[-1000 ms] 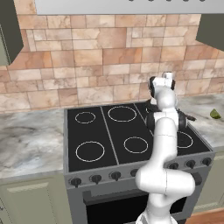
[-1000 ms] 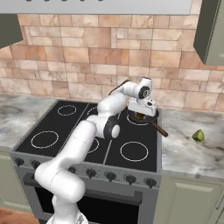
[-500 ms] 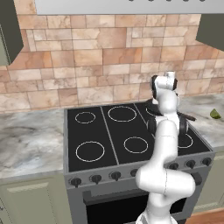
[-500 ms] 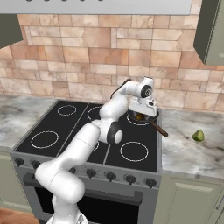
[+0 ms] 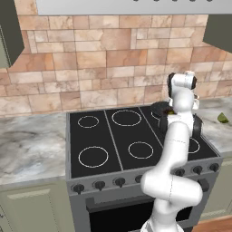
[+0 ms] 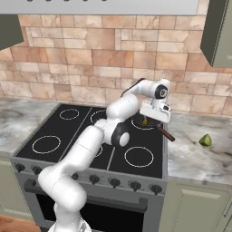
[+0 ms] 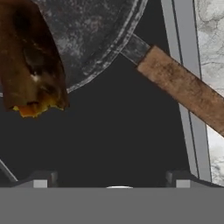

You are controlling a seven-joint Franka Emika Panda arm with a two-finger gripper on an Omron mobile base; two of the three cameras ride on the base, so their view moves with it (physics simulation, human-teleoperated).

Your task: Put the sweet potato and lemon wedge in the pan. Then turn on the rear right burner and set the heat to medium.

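The robot's fingers (image 7: 111, 181) are hovering wide open and empty over the pan (image 7: 87, 35), where the sweet potato (image 7: 30, 57) is lying against the rim. The lemon wedge (image 6: 205, 140) is sitting well apart on the surface (image 6: 199, 156) to the right, so fetching it looks like the next move, calling for a long reach.

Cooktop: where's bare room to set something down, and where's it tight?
Free: the two left rings, rear and front, bordered by the left marble counter; also the middle front ring. Right counter is bare between the stove edge and the lemon wedge. Crowded: rear right, where the pan, sweet potato and open claw sit.
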